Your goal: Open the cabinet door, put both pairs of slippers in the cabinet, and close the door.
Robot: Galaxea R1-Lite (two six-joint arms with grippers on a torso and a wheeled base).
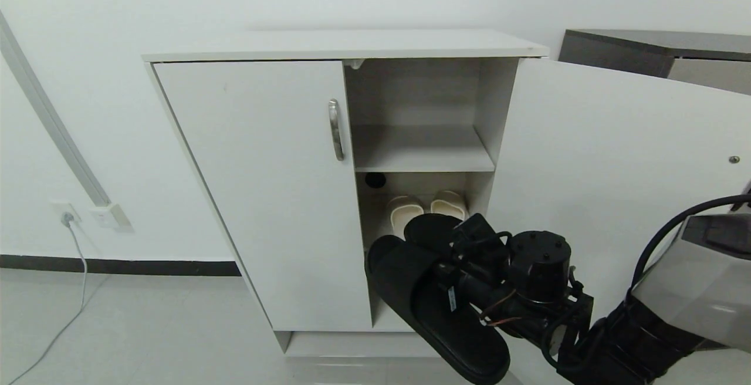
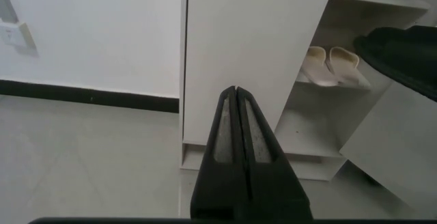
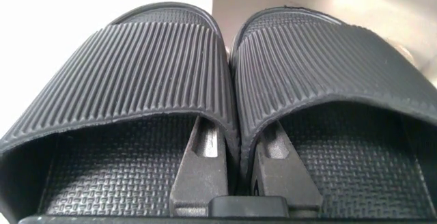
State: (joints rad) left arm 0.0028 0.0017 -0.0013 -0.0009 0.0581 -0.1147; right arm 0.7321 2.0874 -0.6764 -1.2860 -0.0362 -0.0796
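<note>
A white cabinet (image 1: pixel 258 185) stands against the wall, its right door (image 1: pixel 616 156) swung open and its left door shut. A cream pair of slippers (image 1: pixel 425 209) lies on the lower shelf, and that cream pair (image 2: pixel 334 65) also appears in the left wrist view. My right gripper (image 3: pixel 235 159) is shut on the black pair of slippers (image 3: pixel 225 74), pinching their two inner edges together. The black pair (image 1: pixel 434 303) hangs in front of the open compartment, toes toward the cabinet. My left gripper (image 2: pixel 235 91) is shut and holds nothing, low before the closed left door.
A metal handle (image 1: pixel 335 129) sits on the closed left door. The upper shelf (image 1: pixel 419 150) is bare. A grey counter (image 1: pixel 663 50) stands behind the open door. A wall socket with a cable (image 1: pixel 73 220) is at the left, above light floor tiles.
</note>
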